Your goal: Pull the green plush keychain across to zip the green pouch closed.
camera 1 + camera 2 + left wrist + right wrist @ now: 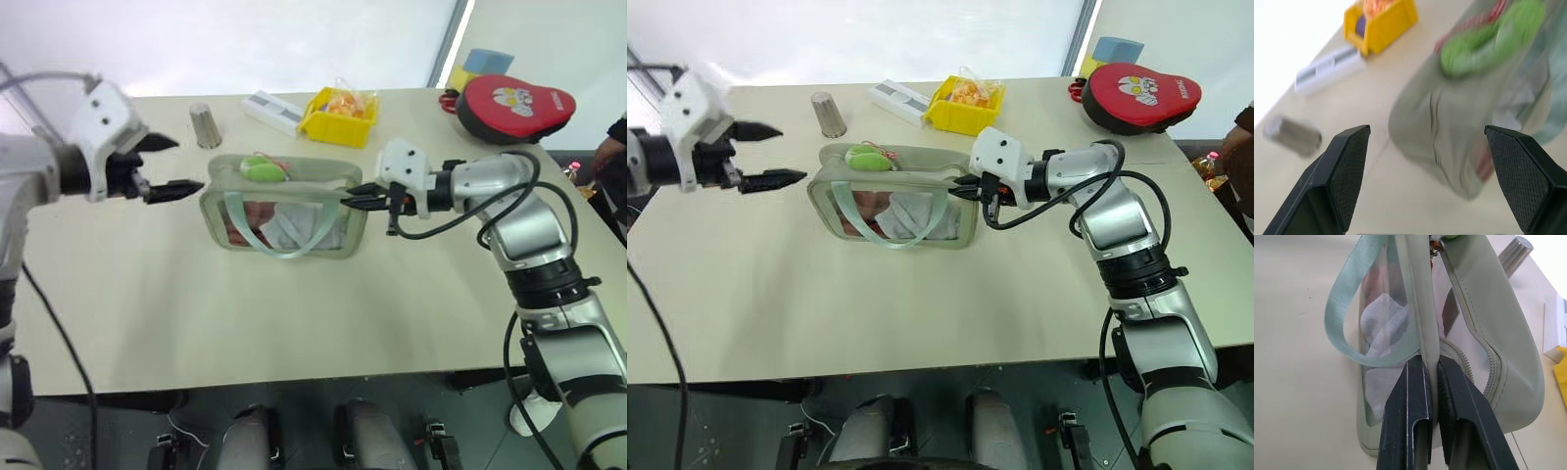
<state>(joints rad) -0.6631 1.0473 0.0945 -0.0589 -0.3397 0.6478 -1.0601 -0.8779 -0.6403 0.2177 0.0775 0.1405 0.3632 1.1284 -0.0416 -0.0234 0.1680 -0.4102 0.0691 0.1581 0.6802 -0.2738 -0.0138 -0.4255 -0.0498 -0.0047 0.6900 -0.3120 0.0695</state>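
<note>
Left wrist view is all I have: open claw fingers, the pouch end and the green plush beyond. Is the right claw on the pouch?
Observer: Yes. The right claw is shut on the green pouch, pinching its top edge at the end on the robot's right.
Operator: And my left claw, touching anything?
Observer: No. The left claw is open, in the air just off the pouch's other end.
Operator: Where's the keychain along the top?
Observer: The green plush keychain lies on top of the pouch, nearer the left claw's end.
Operator: Zip closed?
Observer: From the right wrist view, the stretch curving round the right end looks open; the rest I cannot tell.
</note>
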